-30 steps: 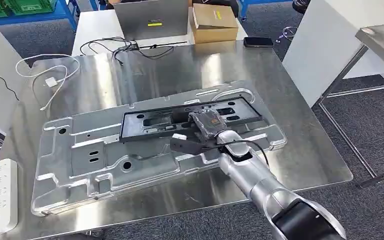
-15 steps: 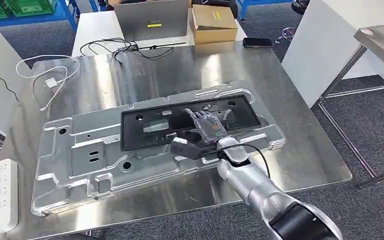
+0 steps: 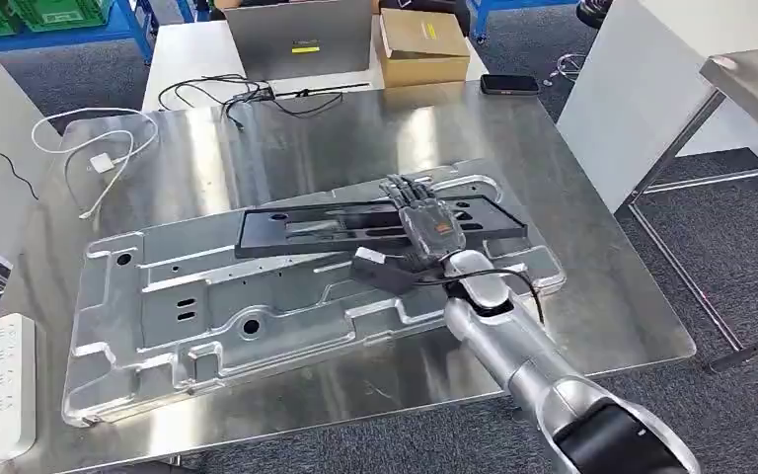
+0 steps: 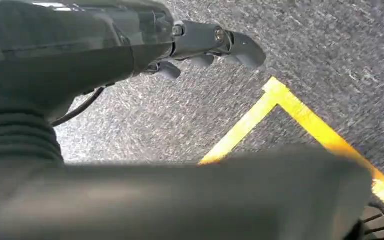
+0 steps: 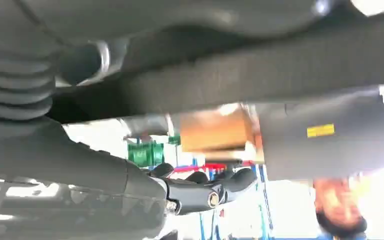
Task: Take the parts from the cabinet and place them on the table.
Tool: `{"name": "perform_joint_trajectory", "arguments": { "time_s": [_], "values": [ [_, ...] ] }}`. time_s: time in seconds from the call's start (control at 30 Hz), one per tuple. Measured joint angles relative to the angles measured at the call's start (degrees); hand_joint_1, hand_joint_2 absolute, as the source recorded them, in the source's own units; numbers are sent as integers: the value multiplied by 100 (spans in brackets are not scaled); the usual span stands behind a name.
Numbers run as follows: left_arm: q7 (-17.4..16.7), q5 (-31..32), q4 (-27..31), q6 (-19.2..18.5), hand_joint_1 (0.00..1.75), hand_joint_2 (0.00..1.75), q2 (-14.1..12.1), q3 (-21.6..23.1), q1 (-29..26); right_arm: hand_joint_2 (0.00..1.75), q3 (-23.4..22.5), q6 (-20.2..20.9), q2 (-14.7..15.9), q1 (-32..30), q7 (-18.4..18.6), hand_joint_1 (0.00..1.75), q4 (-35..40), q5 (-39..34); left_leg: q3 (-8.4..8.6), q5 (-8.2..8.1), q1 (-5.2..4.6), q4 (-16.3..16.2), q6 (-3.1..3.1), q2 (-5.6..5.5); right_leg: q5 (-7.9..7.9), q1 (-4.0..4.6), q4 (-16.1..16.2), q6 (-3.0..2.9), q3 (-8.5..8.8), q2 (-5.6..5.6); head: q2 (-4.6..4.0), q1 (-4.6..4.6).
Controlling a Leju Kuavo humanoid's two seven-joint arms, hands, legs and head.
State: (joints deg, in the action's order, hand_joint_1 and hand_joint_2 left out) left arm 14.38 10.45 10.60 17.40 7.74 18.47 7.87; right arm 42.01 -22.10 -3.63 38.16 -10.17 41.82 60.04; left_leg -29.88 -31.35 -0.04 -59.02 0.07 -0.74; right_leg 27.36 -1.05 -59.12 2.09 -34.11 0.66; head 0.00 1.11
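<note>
Right robot hand (image 3: 424,219) reaches over the black frame part (image 3: 375,225), fingers extended across its far edge and apparently gripping it. The frame lies tilted on the large silver stamped panel (image 3: 207,306), which rests on the steel worktop (image 3: 612,296). Left robot hand (image 4: 215,45) hangs above grey carpet, fingers nearly straight, holding nothing.

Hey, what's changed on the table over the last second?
The right hand has slid across the black frame to its far edge, fingers now reaching over it. The frame's near edge looks lifted, where it lay flat before. The metal panel, white cable and left hand stayed as they were.
</note>
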Motion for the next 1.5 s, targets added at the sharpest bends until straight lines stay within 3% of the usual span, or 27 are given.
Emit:
{"name": "perform_joint_trajectory", "arguments": {
  "time_s": [0.33, 0.63, 0.83, 1.0, 1.27, 1.5],
  "values": [
    [140, 0, -2, 203, 0, 0, 0, -125, -50, 0, -216, -262, 603, -227, 335, 0, 2109, 184, -3, -1, 0, 0, 0, 1, 0, 0, 2, 0, -3, 0, 0, 0],
    [151, -7, 0, 195, 0, 0, 0, -203, -63, 0, -293, -251, 824, -393, 372, 0, 2775, 182, -3, -1, 0, 0, 0, 0, 0, 0, 2, 0, -3, 0, 0, -2],
    [208, -4, 0, 195, 0, 0, 0, -210, -63, 0, -300, -455, 846, -445, 341, 0, 2911, 282, -4, -1, 0, 0, 0, 0, 1, 0, 2, 0, -3, 0, 0, -2],
    [361, 20, 0, 221, 0, 0, 0, -219, -67, 0, -370, -780, 848, -435, 621, 0, 3359, 912, -5, -1, 0, 0, 0, 0, 0, 0, 2, 1, -3, 0, 0, -2],
    [407, -42, 0, 11, 0, 0, 0, -350, -66, 0, -337, -590, 824, -32, 787, 0, 3929, 1706, -5, -1, 1, 0, 0, -1, 0, 0, 0, 0, -1, 0, 0, -2],
    [335, -83, 9, -105, 0, 0, 11, -398, -56, 0, 63, -411, 619, 276, 875, 0, 3942, 2551, -3, 0, 2, 1, 0, 0, 0, 1, 0, 0, 0, 0, 0, -4]
  ]
}}
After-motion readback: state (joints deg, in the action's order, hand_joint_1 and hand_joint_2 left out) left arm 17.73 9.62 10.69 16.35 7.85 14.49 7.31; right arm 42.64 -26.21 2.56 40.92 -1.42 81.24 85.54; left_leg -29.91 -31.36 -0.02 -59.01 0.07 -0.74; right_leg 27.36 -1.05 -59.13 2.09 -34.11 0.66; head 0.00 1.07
